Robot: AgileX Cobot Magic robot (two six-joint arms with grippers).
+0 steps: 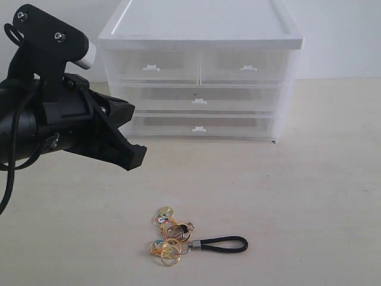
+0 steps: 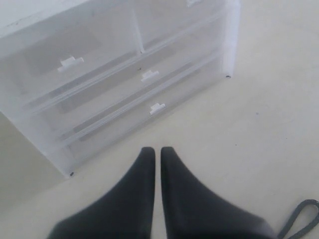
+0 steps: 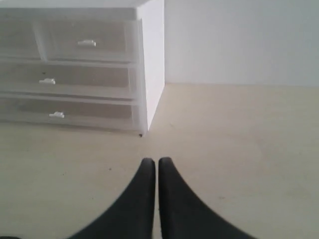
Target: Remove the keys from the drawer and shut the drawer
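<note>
The keys [image 1: 171, 237], gold rings and charms on a black braided strap [image 1: 223, 243], lie on the table in front of the cabinet. Part of the strap [image 2: 301, 218] shows in the left wrist view. The lowest drawer [image 1: 202, 126] sits pushed in flush, its tab handle [image 1: 199, 128] facing out; it also shows as the drawer [image 2: 144, 112] and the drawer [image 3: 65, 113]. My left gripper [image 1: 136, 156] hovers left of the cabinet, above the table, shut with nothing held [image 2: 155, 150]. My right gripper [image 3: 156, 162] is shut and empty, off to the cabinet's right, unseen in the exterior view.
The white cabinet [image 1: 199, 30] stands at the back with a wide middle drawer [image 1: 199, 98] and two half-width top drawers [image 1: 152, 65], all pushed in. A white wall [image 3: 239, 40] rises behind the beige table [image 1: 309, 190].
</note>
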